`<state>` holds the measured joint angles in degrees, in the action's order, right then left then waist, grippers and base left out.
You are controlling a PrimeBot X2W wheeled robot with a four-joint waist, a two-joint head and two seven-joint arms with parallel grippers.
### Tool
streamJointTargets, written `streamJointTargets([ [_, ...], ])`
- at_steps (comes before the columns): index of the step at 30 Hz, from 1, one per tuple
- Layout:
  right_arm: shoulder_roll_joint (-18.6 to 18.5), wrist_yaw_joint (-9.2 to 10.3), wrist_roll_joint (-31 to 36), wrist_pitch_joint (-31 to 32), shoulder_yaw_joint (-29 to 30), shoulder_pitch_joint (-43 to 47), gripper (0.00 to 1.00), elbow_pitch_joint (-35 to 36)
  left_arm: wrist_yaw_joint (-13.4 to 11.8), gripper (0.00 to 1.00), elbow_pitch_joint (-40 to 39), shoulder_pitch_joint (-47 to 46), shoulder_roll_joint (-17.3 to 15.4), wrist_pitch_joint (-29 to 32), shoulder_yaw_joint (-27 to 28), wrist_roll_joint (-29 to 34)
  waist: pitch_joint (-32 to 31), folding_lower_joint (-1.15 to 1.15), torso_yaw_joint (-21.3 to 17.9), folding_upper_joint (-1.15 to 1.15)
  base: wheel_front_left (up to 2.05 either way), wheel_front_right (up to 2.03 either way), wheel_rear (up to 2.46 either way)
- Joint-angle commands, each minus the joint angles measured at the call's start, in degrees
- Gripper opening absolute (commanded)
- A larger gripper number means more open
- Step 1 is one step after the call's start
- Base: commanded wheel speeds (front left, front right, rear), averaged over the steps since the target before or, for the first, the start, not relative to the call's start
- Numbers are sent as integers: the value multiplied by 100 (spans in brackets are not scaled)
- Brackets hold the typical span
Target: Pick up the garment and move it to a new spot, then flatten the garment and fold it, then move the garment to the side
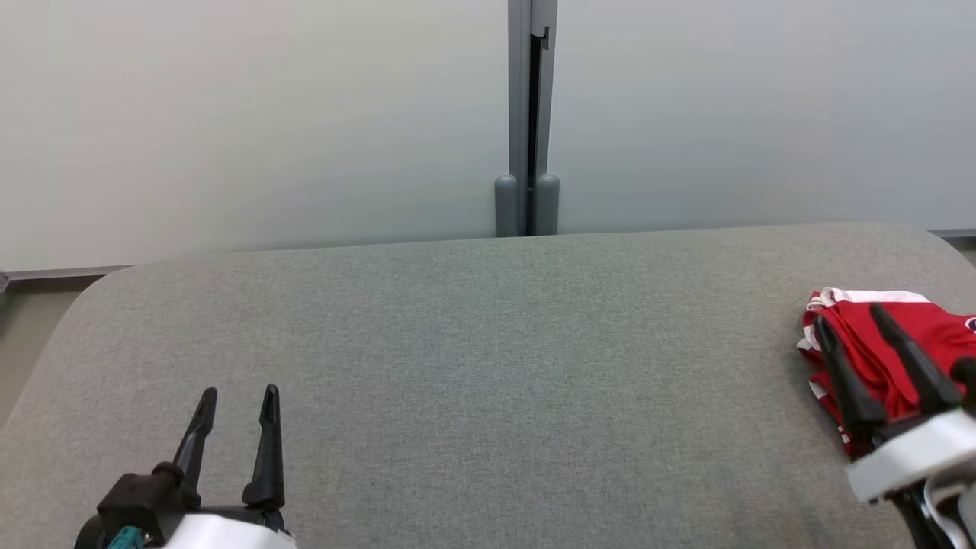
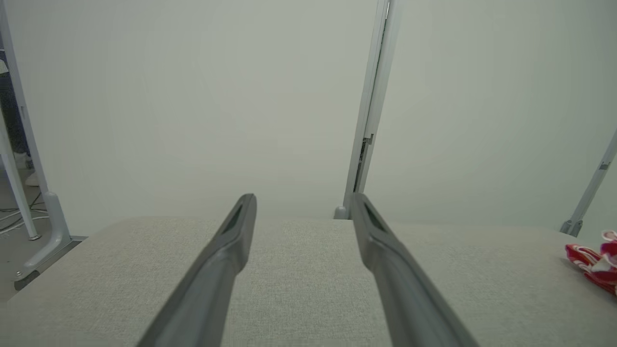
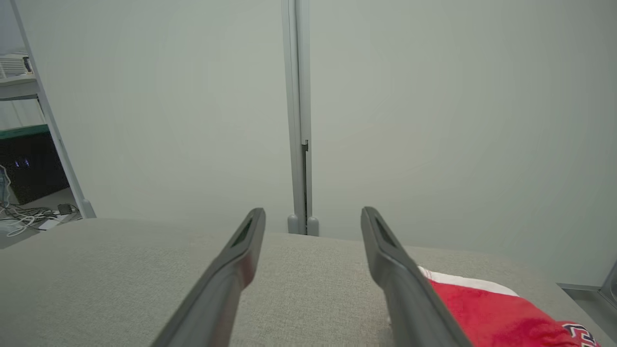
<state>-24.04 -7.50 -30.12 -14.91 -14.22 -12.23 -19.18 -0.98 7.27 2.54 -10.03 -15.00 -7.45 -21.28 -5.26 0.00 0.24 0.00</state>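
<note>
A folded red garment with white trim (image 1: 884, 347) lies at the far right of the grey fabric table (image 1: 488, 381). The left wrist view catches its edge as a red and white garment (image 2: 595, 260) at the right border; the right wrist view has the red garment (image 3: 487, 313) low on the right. My right gripper (image 1: 848, 316) hangs open above the garment's left part, nothing between its fingers. My left gripper (image 1: 238, 396) stands open near the table's front left, far from the garment and holding nothing.
Pale partition panels stand behind the table, joined by a grey post (image 1: 528, 122). Another panel's foot (image 2: 48, 231) and cables on the floor (image 3: 33, 217) lie off the table's left end. The table's rounded corners sit at the back left and right.
</note>
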Motion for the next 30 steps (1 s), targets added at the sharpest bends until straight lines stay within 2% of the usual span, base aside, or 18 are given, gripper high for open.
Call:
streamJointTargets([
  [1,51,0,89,-34,138,241,100,153,43,100,63,98,40,-20,46,39,-27,0,51,0,0,0,0],
  [6,522,0,479,-31,666,1044,100,708,226,100,313,174,220,-21,197,225,-34,0,129,0,0,0,0],
  [13,1033,0,949,-32,1077,1502,100,924,507,100,516,177,466,-21,256,564,-12,0,155,0,0,0,0],
  [19,1237,0,1173,-32,1144,1554,100,1034,651,100,643,126,589,-16,359,683,-5,0,121,0,0,0,0],
  [30,1385,0,1255,-32,1166,1465,100,1007,735,100,793,56,660,-16,513,852,4,0,98,0,0,0,0],
])
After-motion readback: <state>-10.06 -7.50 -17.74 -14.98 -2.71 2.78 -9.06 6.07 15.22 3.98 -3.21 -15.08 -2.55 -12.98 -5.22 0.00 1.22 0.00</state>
